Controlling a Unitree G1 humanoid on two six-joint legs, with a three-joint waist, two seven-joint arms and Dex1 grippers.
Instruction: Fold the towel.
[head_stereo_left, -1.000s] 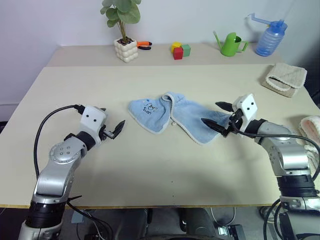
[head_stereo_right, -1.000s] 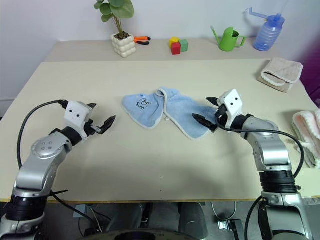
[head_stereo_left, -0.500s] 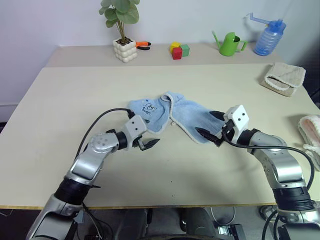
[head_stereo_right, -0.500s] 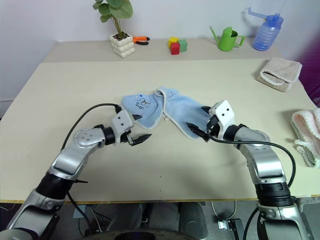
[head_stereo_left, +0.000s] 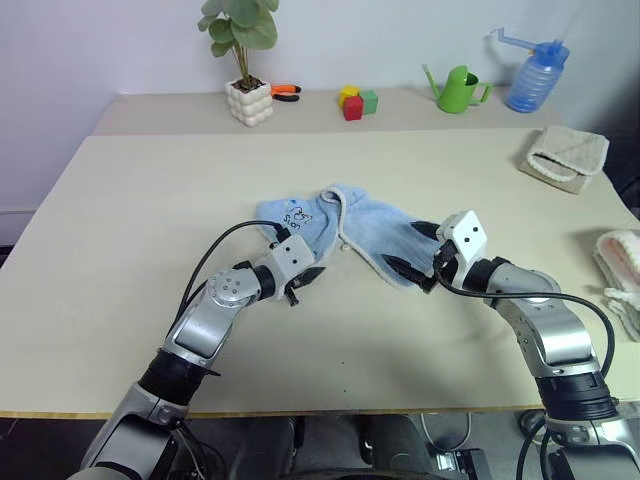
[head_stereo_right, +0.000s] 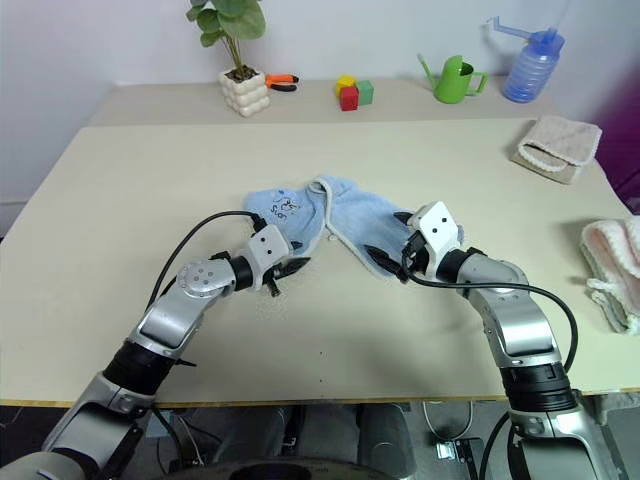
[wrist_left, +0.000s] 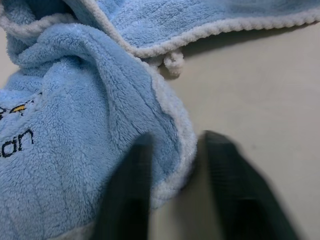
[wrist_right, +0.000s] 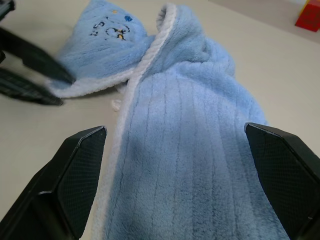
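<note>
The light blue towel (head_stereo_left: 360, 225) lies crumpled mid-table, its printed corner toward the left. My left gripper (head_stereo_left: 305, 277) sits at the near left edge of the towel (wrist_left: 75, 125). The fingers (wrist_left: 230, 180) of this gripper (wrist_left: 177, 142) are closing on the white trim. It appears again at the towel's corner in the right wrist view, as the left gripper (wrist_right: 62, 90). My right gripper (head_stereo_left: 412, 250) stands wide open over the right end of the towel (wrist_right: 185, 150), one finger on each side of the cloth.
Along the back stand a potted plant (head_stereo_left: 250, 100), orange pliers (head_stereo_left: 288, 90), coloured blocks (head_stereo_left: 356, 101), a green watering can (head_stereo_left: 462, 90) and a blue spray bottle (head_stereo_left: 540, 75). A beige folded cloth (head_stereo_left: 568, 157) and a pink-white fluffy cloth (head_stereo_left: 625, 262) lie at the right edge.
My left arm swung in from the left to the towel's near left edge and its fingers are closing there. The right gripper edged slightly left and stayed open.
</note>
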